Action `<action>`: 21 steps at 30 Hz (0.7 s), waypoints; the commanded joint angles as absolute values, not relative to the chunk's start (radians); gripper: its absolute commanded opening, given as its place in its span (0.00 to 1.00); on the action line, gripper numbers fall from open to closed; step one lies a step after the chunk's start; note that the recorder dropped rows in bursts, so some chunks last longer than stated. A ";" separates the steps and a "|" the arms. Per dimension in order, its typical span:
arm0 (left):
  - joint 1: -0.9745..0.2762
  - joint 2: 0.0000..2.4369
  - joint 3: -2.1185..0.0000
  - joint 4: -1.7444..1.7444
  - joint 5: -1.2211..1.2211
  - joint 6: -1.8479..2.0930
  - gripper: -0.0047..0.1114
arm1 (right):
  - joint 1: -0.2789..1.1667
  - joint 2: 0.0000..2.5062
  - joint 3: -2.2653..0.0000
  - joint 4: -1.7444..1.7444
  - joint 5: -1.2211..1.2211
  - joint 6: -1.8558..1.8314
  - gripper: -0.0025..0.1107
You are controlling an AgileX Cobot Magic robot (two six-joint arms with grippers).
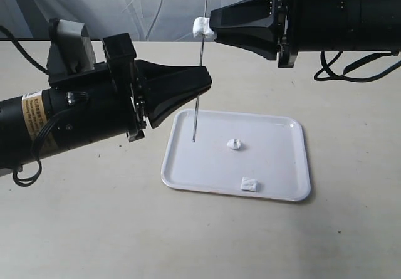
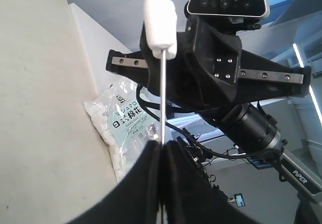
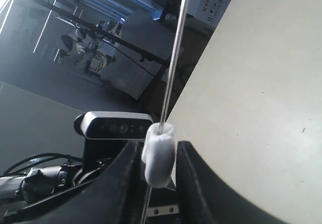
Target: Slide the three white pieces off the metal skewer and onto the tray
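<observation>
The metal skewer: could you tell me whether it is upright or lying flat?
Upright, leaning slightly: the metal skewer runs almost vertically through the left hand, lower tip over the tray.

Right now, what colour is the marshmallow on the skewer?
The marshmallow is white; left wrist view shows it best.

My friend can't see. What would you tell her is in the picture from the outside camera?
The left pincer holds a thin metal skewer upright over a white tray. The right pincer sits around one white piece high on it, and two more pieces lie on the tray.
</observation>
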State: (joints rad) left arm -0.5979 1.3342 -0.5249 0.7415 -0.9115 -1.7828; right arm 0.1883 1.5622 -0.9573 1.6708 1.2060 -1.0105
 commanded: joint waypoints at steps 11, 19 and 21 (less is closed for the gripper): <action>-0.598 1.338 -0.526 0.759 -0.932 -1.797 0.04 | 0.182 1.564 -0.962 1.679 1.221 -1.020 0.05; -0.598 1.338 -0.526 0.865 -0.876 -1.865 0.04 | 0.182 1.564 -0.962 1.710 1.183 -1.031 0.02; -0.598 1.338 -0.526 0.898 -0.876 -1.892 0.04 | 0.182 1.564 -0.962 1.735 1.169 -1.050 0.02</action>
State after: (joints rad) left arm -0.5979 1.3342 -0.5267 0.8247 -0.8963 -1.8475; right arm 0.1883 1.5622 -0.9573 1.6708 1.1915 -1.0238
